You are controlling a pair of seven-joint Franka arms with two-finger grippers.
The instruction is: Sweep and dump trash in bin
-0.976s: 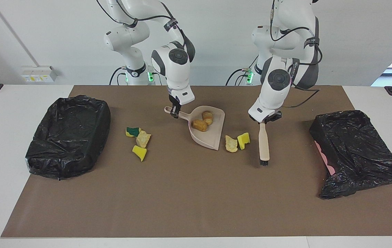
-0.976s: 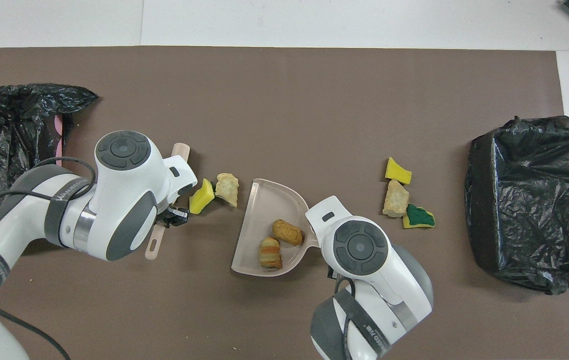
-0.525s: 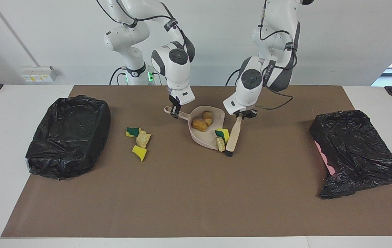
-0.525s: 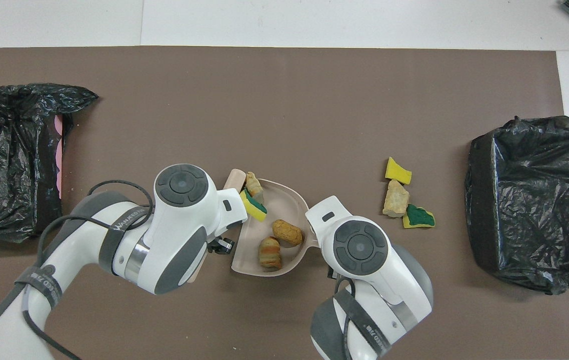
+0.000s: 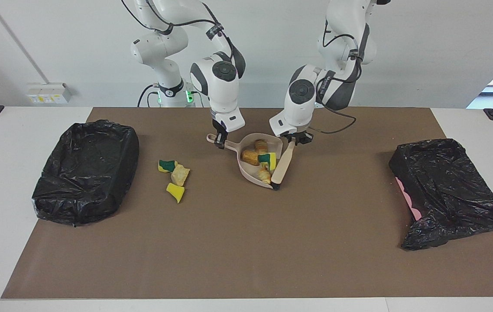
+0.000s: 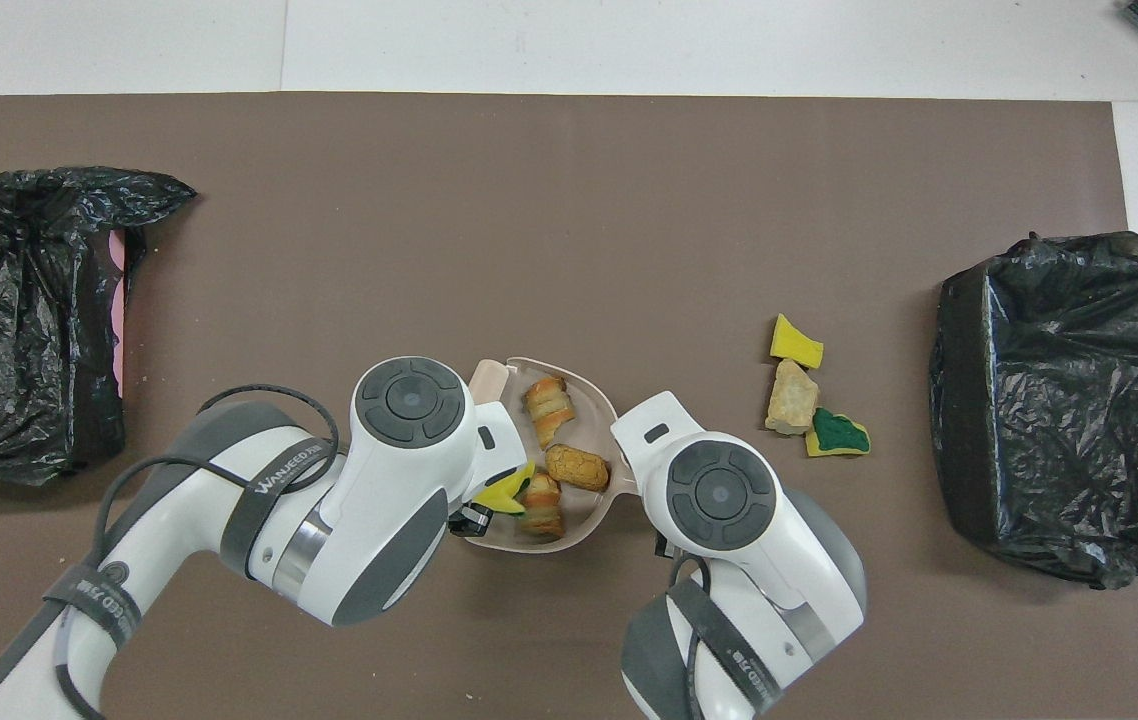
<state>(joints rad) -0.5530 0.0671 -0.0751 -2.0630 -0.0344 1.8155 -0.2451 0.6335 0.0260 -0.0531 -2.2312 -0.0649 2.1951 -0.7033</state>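
Observation:
My right gripper (image 5: 219, 143) is shut on the handle of the beige dustpan (image 5: 248, 172), which lies on the brown mat. My left gripper (image 5: 295, 139) is shut on the handle of the beige brush (image 5: 282, 165), whose head lies across the pan's mouth. In the pan lie orange-brown lumps (image 5: 251, 157), a yellow-green sponge piece (image 5: 269, 159) and a pale chunk (image 5: 265, 175). Three loose scraps lie toward the right arm's end: a green sponge (image 5: 167, 165), a pale chunk (image 5: 180, 174) and a yellow sponge (image 5: 175, 191). They also show in the overhead view (image 6: 791, 396).
A bin lined with a black bag (image 5: 86, 171) stands at the right arm's end of the mat. A second black-bagged bin (image 5: 445, 190), with pink showing at its side, lies at the left arm's end.
My left gripper has swept the brush toward the right arm's end. It pushed the yellow sponge piece and the pale chunk into the dustpan. The right gripper has held still.

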